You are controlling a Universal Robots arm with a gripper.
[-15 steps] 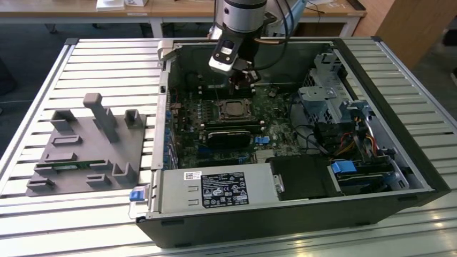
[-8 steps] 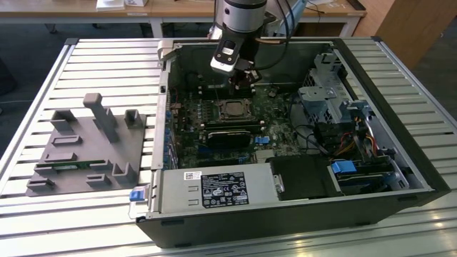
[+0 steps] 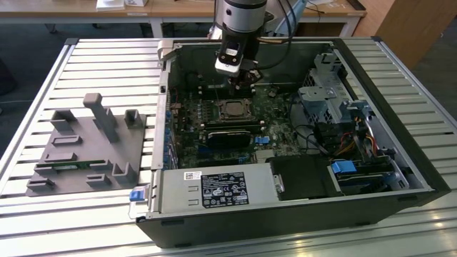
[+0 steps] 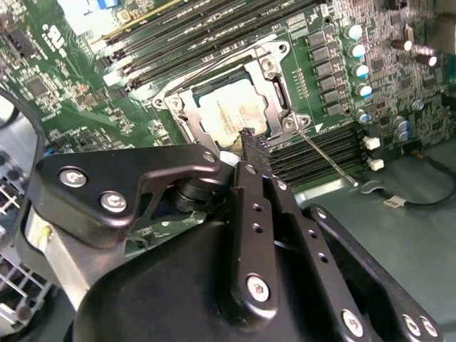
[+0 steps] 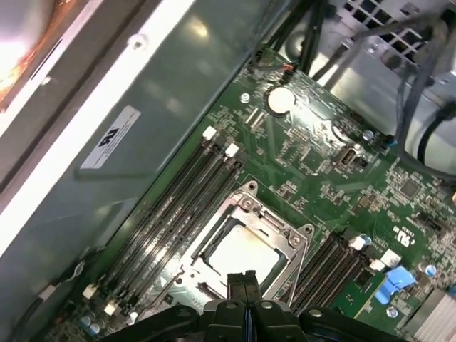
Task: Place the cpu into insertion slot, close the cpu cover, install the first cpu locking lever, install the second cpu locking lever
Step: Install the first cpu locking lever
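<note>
The cpu (image 5: 246, 251) sits in the insertion slot (image 5: 212, 241), with the cpu cover (image 5: 288, 235) lying flat around its silvery top. The gripper (image 5: 242, 279) hangs close over the socket's edge, fingers pressed together and holding nothing. Black memory slots (image 5: 178, 203) flank the socket on two sides, and a thin lever rod (image 4: 329, 157) slants out over one bank. Beyond them stands the case wall (image 5: 157, 114). In the exterior view, cables (image 3: 318, 140) crowd the case's right side.

Slatted metal counter (image 3: 107, 59), exterior view: open dark computer case (image 3: 300, 217) on its side, centre through 3 o'clock; grey moulded fixture block (image 3: 85, 152) just beside it at 9 o'clock.
</note>
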